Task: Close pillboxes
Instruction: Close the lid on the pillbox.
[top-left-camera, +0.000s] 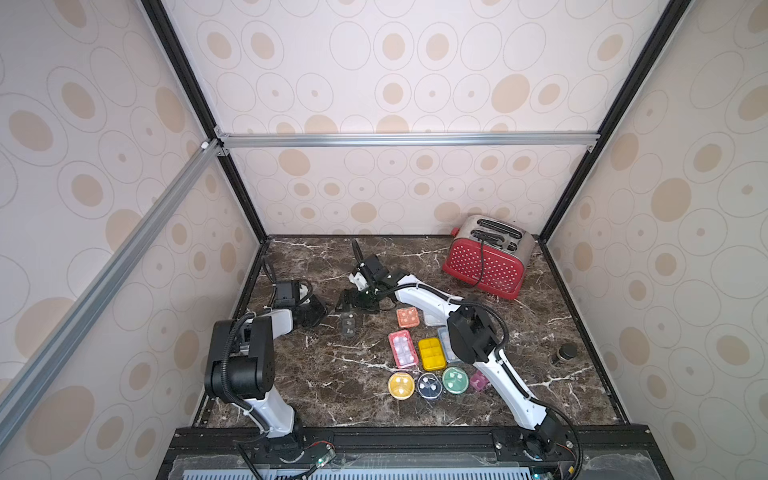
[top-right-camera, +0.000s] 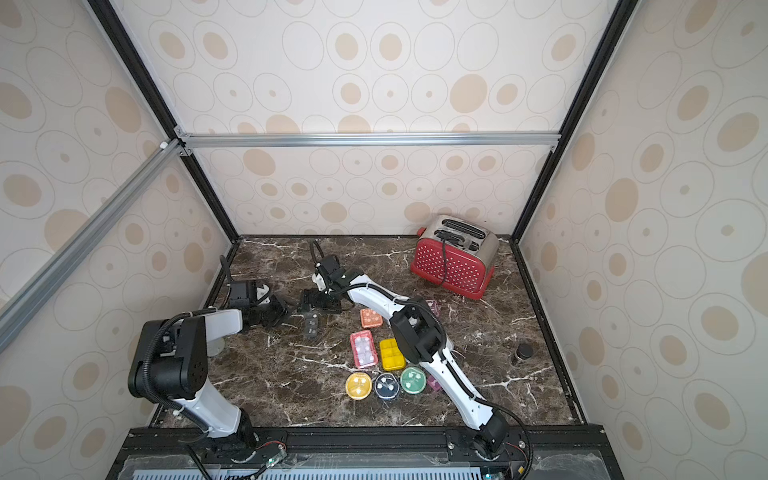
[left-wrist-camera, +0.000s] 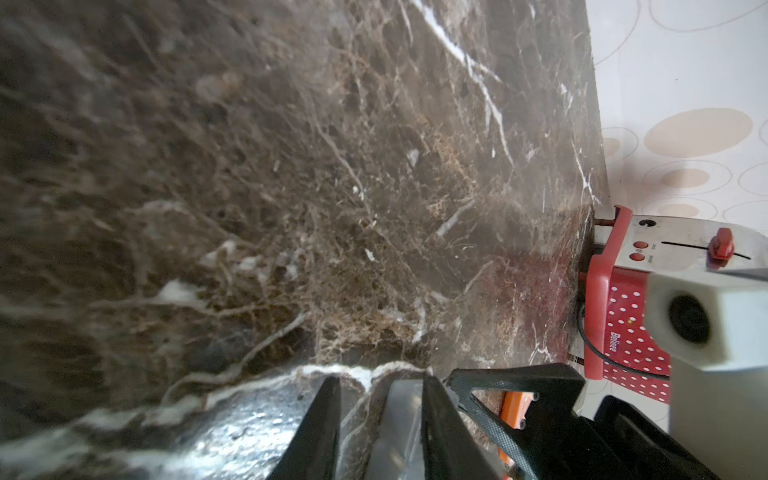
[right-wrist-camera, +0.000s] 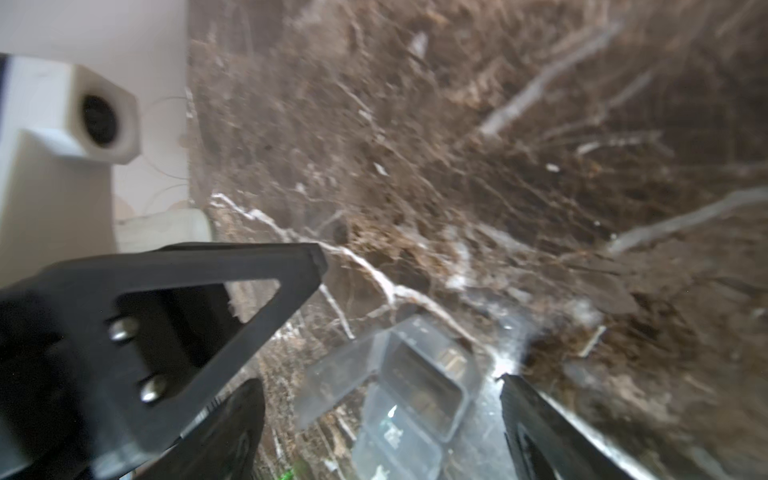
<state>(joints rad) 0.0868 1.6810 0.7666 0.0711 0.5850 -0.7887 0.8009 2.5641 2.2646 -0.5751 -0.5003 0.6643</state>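
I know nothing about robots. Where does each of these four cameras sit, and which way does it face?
Top views: both high over the front edge, looking down at the marble table; left arm and right arm show.
Left wrist: on the left arm, looking along the left tool toward the red toaster.
Right wrist: on the right arm, looking over the right tool at a clear pillbox.
Shared: all four show the table; both top views and the left wrist view show the toaster.

Toaster (top-left-camera: 486, 257) behind pillboxes (top-left-camera: 430, 353) — jar (top-left-camera: 564, 354) rightward.
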